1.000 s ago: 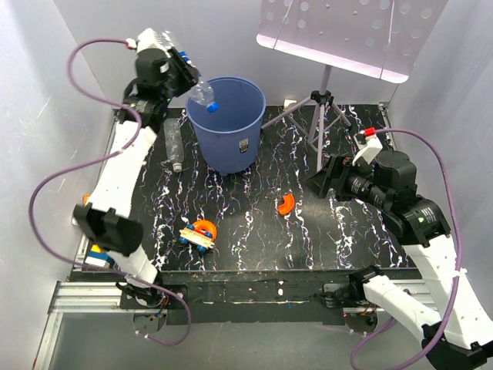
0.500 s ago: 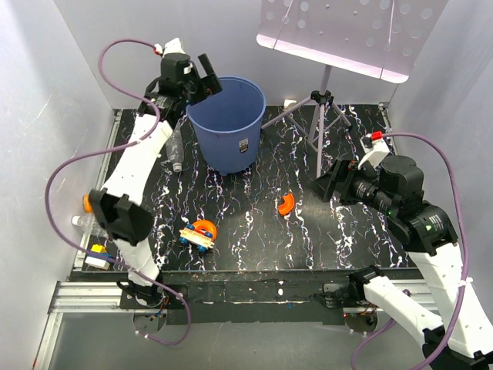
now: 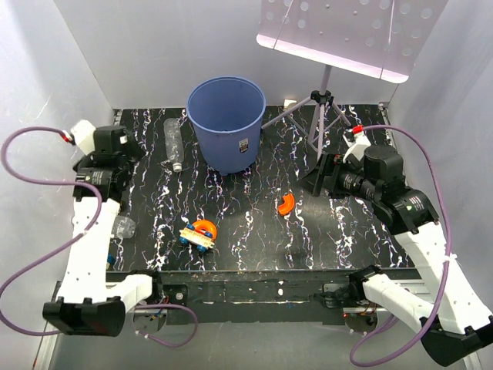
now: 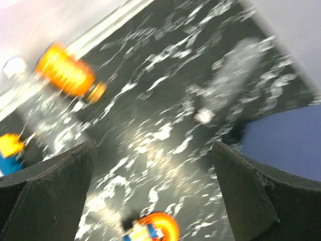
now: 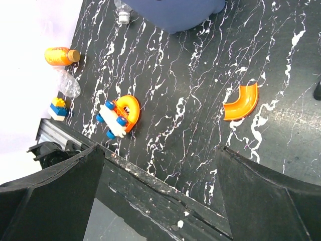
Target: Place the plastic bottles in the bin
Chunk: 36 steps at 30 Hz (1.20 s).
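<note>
Black marbled table (image 3: 254, 239), bin (image 3: 228, 153) near far edge

Bin (image 3: 228, 143) mouth open, tripod (image 3: 322, 99) alongside

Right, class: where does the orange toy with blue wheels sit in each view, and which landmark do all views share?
Top external: toy near the front edge, left of centre.
Left wrist: toy at the bottom edge, blurred.
Right wrist: toy left of centre.
Shared landmark: the blue bin.

This lab booth has white walls (image 3: 54, 62) and a tripod (image 3: 321, 99).
</note>
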Each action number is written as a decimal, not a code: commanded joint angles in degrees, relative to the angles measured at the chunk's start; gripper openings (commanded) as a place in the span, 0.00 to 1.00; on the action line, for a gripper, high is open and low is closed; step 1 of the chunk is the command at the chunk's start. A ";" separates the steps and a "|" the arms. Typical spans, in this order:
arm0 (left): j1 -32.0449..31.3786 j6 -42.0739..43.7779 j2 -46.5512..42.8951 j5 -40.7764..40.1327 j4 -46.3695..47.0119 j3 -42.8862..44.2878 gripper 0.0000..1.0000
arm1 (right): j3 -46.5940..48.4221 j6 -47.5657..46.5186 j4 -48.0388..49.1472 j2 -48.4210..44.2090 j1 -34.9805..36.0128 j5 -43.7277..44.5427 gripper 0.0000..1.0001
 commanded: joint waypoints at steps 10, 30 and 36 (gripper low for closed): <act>16.75 -14.24 5.96 1.20 -12.92 -16.57 0.98 | 1.24 -1.59 2.11 -1.28 0.03 -1.62 0.97; 23.17 -16.09 12.20 9.97 4.56 -30.98 0.98 | -1.05 2.19 2.90 -2.87 0.03 -2.76 0.96; 23.79 -19.00 10.01 9.45 10.97 -36.26 0.93 | -1.05 2.28 2.82 -2.34 0.03 -3.03 0.96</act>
